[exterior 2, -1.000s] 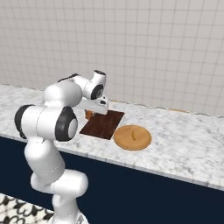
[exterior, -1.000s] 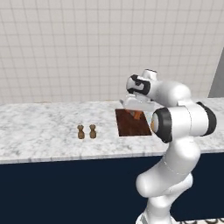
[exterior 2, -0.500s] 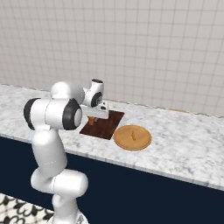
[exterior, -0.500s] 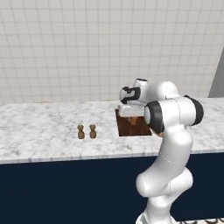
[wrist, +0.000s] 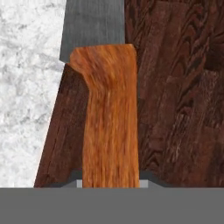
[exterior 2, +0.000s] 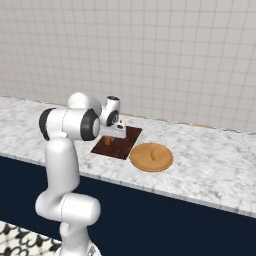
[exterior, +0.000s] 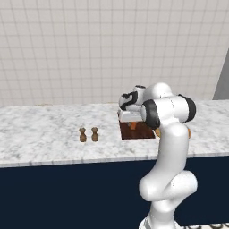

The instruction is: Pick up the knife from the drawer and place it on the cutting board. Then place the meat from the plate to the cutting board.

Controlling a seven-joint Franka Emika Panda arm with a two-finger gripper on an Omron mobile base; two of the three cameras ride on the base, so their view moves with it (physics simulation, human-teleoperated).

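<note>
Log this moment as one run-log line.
phase: placing knife | gripper: shut on knife, low over cutting board | plate: beside board, small piece on it

Orange-handled knife (wrist: 110,118) hangs over the dark board (exterior 2: 129,140); meat (exterior 2: 152,155) sits on the tan plate (exterior 2: 162,163).

The white arm bends over a grey-white marble counter (exterior: 53,134) backed by a pale tiled wall (exterior: 89,49). Its gripper (exterior: 133,121) hangs low over the cutting board (exterior: 134,132), a dark reddish-brown rectangle lying flat on the counter, partly hidden by the arm. A short orange piece, the knife (exterior: 133,126) handle, juts down from the gripper just above the board. Two small brown shakers (exterior: 88,134) stand side by side, well left of the board. Dark navy cabinet fronts (exterior: 67,192) run below the counter edge.
</note>
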